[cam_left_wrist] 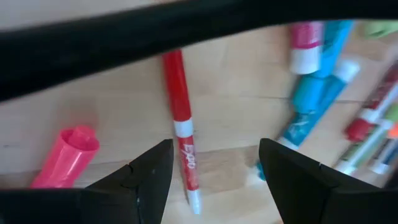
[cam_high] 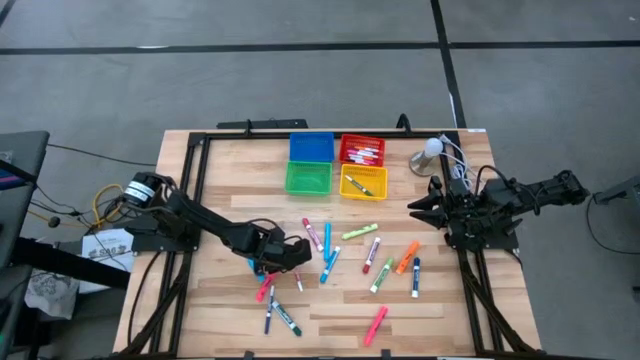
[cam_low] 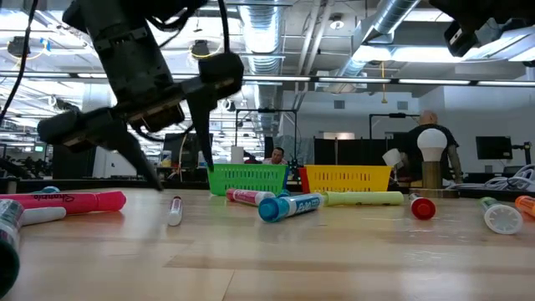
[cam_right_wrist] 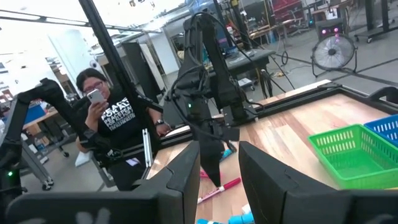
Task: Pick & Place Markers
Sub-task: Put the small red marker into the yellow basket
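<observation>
A red Expo marker [cam_left_wrist: 185,140] is seen in the left wrist view lying on the wooden table [cam_high: 450,300], just beside one finger of the left gripper [cam_left_wrist: 214,171] and partly within the gap between the two. The left gripper's fingers [cam_left_wrist: 149,177] are spread wide, and nothing is held between them. In the high view the left gripper [cam_high: 298,252] is placed low over the table at about 8 o'clock from the table's middle.

Close to it, a pink marker [cam_left_wrist: 65,155] is seen at the other side of the red one, and blue markers [cam_left_wrist: 314,93] lie farther off. More markers are scattered across the table's centre: a light green one [cam_high: 360,232], an orange one [cam_high: 407,258] and a pink one [cam_high: 376,324] towards 5 o'clock.

Four small bins are set at 12 o'clock: blue [cam_high: 311,147], red [cam_high: 362,150], green [cam_high: 307,178] and yellow [cam_high: 363,182]; markers are already lying in the red and yellow ones.

The right gripper [cam_high: 418,208] is held above the table's 3 o'clock edge, its fingers [cam_right_wrist: 261,171] partly apart with nothing between them. A white bulb lamp [cam_high: 430,152] stands near it. A seated person [cam_right_wrist: 109,118] holding a phone is seen beyond the table.
</observation>
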Available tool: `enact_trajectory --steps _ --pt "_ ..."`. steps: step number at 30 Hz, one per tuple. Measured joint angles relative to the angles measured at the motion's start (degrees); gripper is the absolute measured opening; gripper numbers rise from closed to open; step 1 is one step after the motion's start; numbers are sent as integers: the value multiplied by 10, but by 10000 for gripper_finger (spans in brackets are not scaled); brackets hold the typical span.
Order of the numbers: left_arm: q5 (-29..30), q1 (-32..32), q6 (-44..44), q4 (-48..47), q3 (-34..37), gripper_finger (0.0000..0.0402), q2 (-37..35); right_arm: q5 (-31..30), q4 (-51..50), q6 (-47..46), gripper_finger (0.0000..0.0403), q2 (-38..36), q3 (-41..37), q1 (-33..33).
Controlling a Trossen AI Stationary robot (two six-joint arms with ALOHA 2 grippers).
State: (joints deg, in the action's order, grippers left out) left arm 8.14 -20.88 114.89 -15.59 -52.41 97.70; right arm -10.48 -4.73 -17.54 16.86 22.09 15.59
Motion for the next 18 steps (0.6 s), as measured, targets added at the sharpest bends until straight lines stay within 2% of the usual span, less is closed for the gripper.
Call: enact_trajectory --steps 10,18 --pt "-40 4 -1 7 -24 237 57 0 0 0 102 0 0 0" --pt "-26 3 -9 7 -24 237 58 0 0 -4 102 0 0 0"
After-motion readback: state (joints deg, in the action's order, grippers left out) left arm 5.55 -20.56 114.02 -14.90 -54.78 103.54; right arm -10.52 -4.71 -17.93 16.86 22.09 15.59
